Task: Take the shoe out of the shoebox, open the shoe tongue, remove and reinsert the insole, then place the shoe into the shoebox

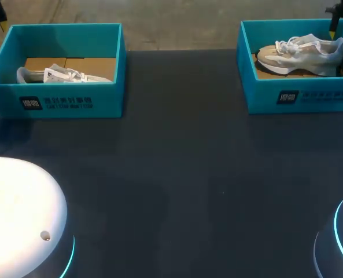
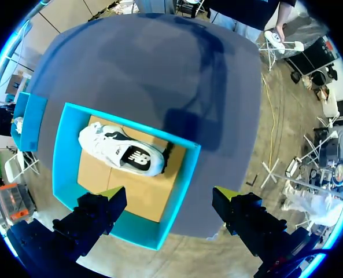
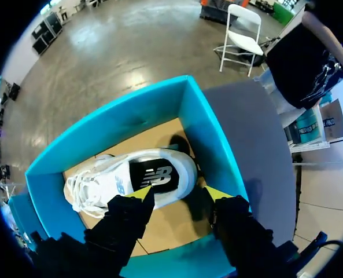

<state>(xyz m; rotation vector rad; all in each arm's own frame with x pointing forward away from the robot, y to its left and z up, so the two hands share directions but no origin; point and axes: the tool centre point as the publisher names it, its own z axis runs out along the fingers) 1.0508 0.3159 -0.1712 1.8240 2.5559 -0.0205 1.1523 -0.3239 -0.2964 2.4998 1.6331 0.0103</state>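
From above, two teal shoeboxes stand at the far corners of the dark table (image 1: 171, 174). The left shoebox (image 1: 55, 95) has the left shoe (image 1: 64, 75) lying low inside it, and the right shoebox (image 1: 298, 95) has the right shoe (image 1: 301, 52) upright. Neither shoe is out, so I judge I am at the first step, lifting a shoe out.

From my left wrist, my left gripper (image 2: 168, 197) hangs above its box with fingers spread wide and empty. One tip is over the cardboard floor and the other is outside the wall; the shoe lies ahead of them.

From my right wrist, my right gripper (image 3: 180, 194) is spread and empty too, with the shoe's heel just ahead of one tip. Next, I think, I should go down inside the walls and close on that heel or collar without catching the box.
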